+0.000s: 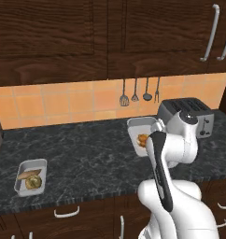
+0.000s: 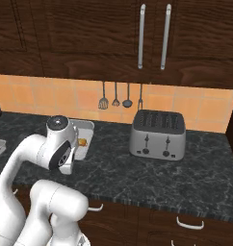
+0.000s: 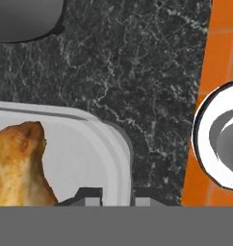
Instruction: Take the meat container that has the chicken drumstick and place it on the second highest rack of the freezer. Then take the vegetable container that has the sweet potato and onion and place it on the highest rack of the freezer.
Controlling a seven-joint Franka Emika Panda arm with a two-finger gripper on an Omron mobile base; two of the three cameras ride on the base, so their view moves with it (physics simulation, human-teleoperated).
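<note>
Two white containers stand on the dark marble desk (image 1: pixel 87 154). The meat container (image 1: pixel 138 127) sits at the rear, just left of one silver toaster (image 1: pixel 192 116), and holds one chicken drumstick (image 3: pixel 19 163). The vegetable container (image 1: pixel 31 176) lies well apart near the front left edge, holding one sweet potato (image 1: pixel 26 174) and one onion (image 1: pixel 33 182). Four utensils (image 1: pixel 139 91) hang on the tiled wall. No writing is legible. In the hand view, the jaws (image 3: pixel 116 194) stand open at the meat container's rim, holding nothing.
</note>
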